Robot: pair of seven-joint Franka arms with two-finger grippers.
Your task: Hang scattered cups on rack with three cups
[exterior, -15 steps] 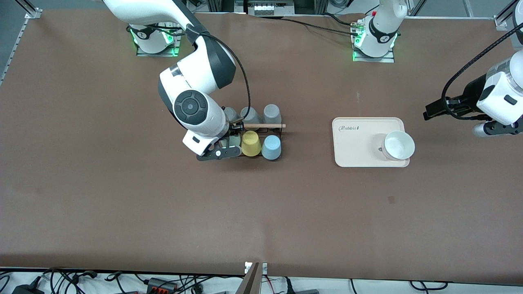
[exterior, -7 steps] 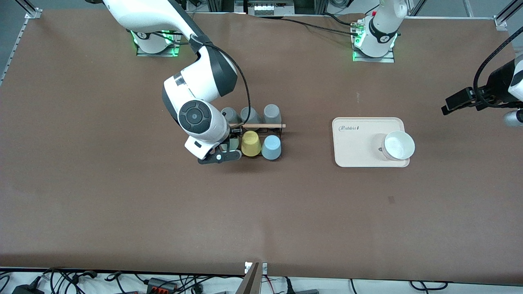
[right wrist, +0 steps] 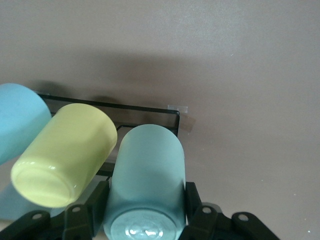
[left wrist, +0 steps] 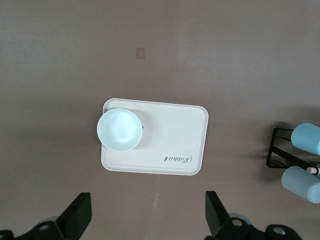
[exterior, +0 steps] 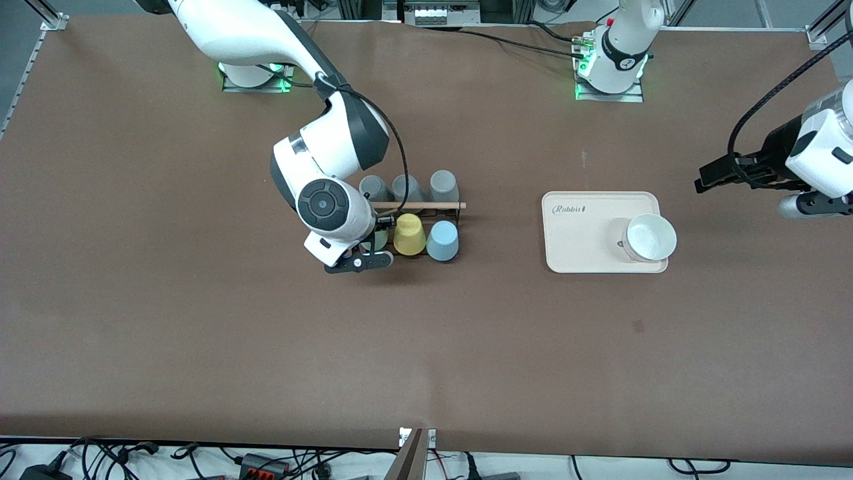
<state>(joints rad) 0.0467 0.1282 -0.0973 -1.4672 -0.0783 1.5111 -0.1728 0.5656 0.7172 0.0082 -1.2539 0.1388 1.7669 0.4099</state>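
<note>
Rack (exterior: pixel 426 217) sits on the tabletop (exterior: pixel 200 320), toward the right arm's end from the cream tray (exterior: pixel 580 247); I read its wooden rod (exterior: pixel 420 205) lying across the top, with three grey tumblers (exterior: pixel 408 187) on the row farther from the front camera; the nearer row carries the sage green cup (right wrist: pixel 145 185), the yellow tumbler (exterior: pixel 408 234) beside it and the light blue cup (exterior: pixel 442 241) at the end toward the tray. Right pincer (exterior: pixel 365 257) is down at the rack; in the right wrist view its fingers (right wrist: pixel 196 210) sit against both sides of the green cup, closed on it, the cup inverted over the rack's wire. Left pincer (left wrist: pixel 147 220) waits up over the tabletop past the tray, fingers spread wide and holding nothing; a white bowl (exterior: pixel 650 237) stands on the tray.
</note>
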